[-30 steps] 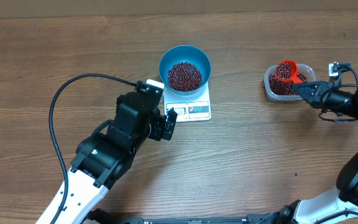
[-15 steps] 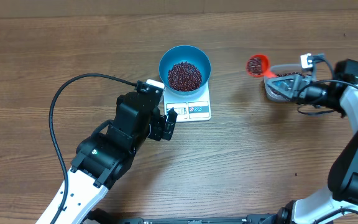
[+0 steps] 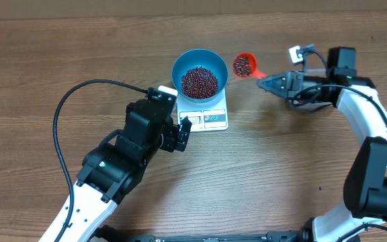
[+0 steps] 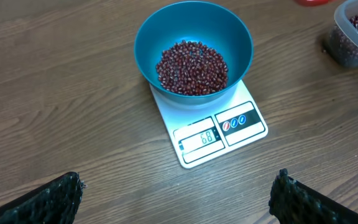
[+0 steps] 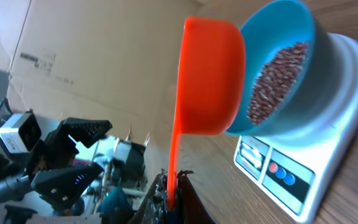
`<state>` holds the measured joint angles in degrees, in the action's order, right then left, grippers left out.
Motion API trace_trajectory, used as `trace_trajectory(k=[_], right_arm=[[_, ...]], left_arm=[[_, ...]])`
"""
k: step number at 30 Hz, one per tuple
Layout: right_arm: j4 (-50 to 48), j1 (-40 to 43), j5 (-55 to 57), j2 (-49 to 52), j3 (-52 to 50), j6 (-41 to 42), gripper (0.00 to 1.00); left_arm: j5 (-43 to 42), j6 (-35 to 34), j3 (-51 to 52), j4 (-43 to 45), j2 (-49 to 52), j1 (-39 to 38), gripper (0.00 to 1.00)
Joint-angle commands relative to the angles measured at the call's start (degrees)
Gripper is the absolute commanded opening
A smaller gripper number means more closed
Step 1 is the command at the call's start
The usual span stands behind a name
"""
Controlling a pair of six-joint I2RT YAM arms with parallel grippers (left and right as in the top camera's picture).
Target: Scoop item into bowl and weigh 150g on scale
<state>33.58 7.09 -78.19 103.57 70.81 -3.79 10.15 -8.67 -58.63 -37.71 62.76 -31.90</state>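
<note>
A blue bowl [image 3: 199, 72] partly filled with red beans sits on a small white scale [image 3: 205, 117]; the left wrist view shows its display [image 4: 202, 138] reading 68. My right gripper [image 3: 264, 81] is shut on the handle of an orange scoop [image 3: 242, 65] loaded with beans, held just right of the bowl's rim. From the right wrist, the scoop [image 5: 209, 81] hangs beside the bowl [image 5: 284, 62]. My left gripper [image 3: 184, 130] stands open over bare wood in front of the scale, its fingertips [image 4: 64, 193] wide apart and holding nothing.
A clear tub of beans [image 4: 357, 31] stands right of the scale, mostly hidden under my right arm in the overhead view. A black cable [image 3: 66, 107] loops over the table at the left.
My right gripper has lifted the filled scoop out of the bean tub and carried it left to the bowl's right rim. The left arm has not moved.
</note>
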Motion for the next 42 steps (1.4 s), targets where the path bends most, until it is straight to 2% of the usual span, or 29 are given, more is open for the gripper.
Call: trace_trajectory(k=[1,8,11,28,32,42], right_arm=[[-4.57,-2.8,-1.36,0.17,-0.35,7.19,0.04],[-14.69,-7.78,5.7,0.17,-0.35,17.4,0.04],[-17.81,-9.62,8.02,0.17,-0.35,18.99,0.04],[-21.99,-16.26,25.59,0.17,-0.35,18.75,0.04],[-21.97,-16.26,25.68,0.17,-0.35,16.76,0.04],[-21.94,-16.26,25.68,0.17,-0.35,1.46,0.04]], left_arm=[[0.76,-0.15,0.09,-0.02,0.59,-0.33,0.99],[0.76,-0.15,0.09,-0.04,0.61,-0.33,1.0],[0.76,-0.15,0.09,-0.07,0.61,-0.33,0.99],[0.76,-0.15,0.09,-0.2,0.61,-0.33,0.99],[0.76,-0.15,0.09,-0.2,0.61,-0.33,0.99],[0.76,-0.15,0.09,-0.2,0.61,-0.33,1.0]])
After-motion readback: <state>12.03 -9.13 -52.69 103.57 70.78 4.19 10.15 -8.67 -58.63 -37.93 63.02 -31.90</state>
